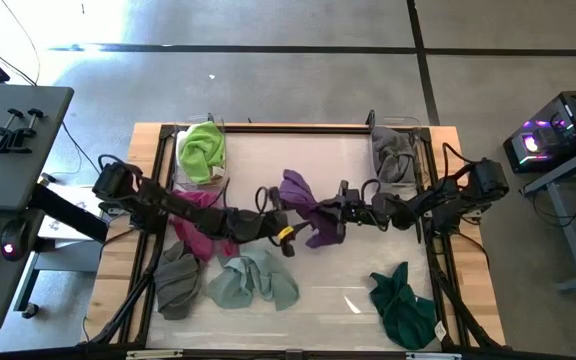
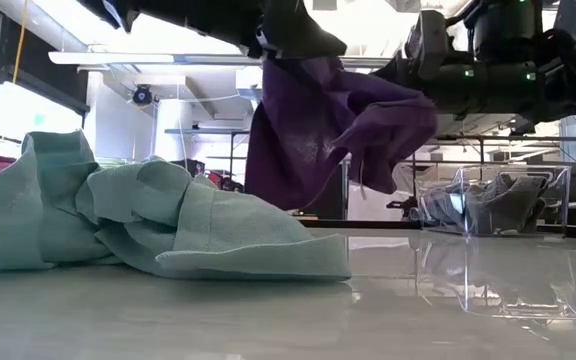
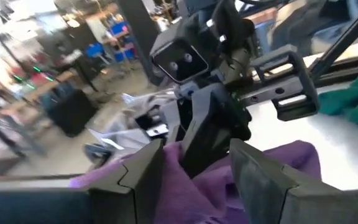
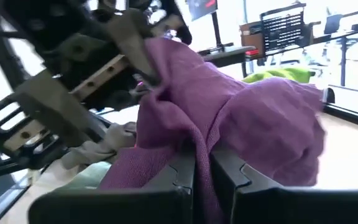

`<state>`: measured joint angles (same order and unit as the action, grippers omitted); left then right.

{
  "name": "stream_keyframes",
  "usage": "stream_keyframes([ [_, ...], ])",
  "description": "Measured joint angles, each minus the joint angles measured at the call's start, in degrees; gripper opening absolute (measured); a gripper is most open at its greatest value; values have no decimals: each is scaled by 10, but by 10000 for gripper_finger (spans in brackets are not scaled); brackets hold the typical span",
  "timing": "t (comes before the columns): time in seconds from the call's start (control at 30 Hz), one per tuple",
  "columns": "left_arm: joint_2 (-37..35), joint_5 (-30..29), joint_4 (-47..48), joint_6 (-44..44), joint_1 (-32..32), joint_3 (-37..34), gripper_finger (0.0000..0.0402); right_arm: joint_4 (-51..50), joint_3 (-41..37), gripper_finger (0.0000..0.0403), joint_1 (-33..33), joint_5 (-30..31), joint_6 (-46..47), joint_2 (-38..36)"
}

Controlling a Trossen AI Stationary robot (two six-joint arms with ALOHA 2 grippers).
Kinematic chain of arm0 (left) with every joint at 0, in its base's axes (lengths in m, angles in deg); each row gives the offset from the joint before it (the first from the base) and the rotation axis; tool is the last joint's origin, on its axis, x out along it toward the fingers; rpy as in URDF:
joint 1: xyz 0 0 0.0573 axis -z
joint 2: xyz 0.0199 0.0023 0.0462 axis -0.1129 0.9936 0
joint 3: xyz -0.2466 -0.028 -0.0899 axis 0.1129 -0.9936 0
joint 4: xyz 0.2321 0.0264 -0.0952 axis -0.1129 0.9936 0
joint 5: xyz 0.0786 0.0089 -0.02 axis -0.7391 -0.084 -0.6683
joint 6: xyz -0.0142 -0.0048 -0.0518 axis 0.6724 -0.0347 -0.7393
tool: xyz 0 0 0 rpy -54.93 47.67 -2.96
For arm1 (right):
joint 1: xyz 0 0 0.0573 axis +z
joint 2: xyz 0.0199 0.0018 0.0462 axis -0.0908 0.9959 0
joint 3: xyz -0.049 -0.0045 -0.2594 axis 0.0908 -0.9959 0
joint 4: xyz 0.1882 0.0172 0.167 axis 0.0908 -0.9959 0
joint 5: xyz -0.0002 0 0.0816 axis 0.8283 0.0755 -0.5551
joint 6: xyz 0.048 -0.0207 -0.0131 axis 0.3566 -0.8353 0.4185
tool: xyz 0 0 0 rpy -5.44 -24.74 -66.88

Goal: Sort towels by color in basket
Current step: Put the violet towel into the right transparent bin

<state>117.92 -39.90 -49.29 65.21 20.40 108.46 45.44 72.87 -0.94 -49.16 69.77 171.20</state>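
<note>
High view: purple towel point(image 1: 303, 205) between tools (aloft)

It is a robotics lab or workshop, not a home. The floor point(image 1: 298, 30) is bare grey concrete w/ dark seams. The table point(image 1: 468, 290) has a wooden edge and a black metal frame, w/ two robot arms mounted on it. At one side stands a grey desk point(image 1: 18, 120) w/ a black clamp point(image 1: 13, 128); at the other side is a computer tower point(image 1: 548, 135) w/ purple lights. The low view shows white walls, ceiling strip lights point(image 2: 168, 58) and metal racks point(image 2: 213, 150) in the bkgd. The left wrist view shows blurred shelves w/ blue bins point(image 3: 107, 40).
</note>
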Motion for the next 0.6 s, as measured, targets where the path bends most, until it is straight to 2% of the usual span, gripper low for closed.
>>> stream_keyframes([
  [0.1, 0, 36, 20, -42, -20, 0, 186, 3, 0, 13, 3, -9, 0, 0],
  [0.33, 0, 58, 89, -59, -51, 0, 211, 17, 0, 14, 28, -23, -22, 1],
  [0.6, 0, 131, 74, -82, -56, 0, 213, 46, 0, 14, 33, -54, -35, 1],
])
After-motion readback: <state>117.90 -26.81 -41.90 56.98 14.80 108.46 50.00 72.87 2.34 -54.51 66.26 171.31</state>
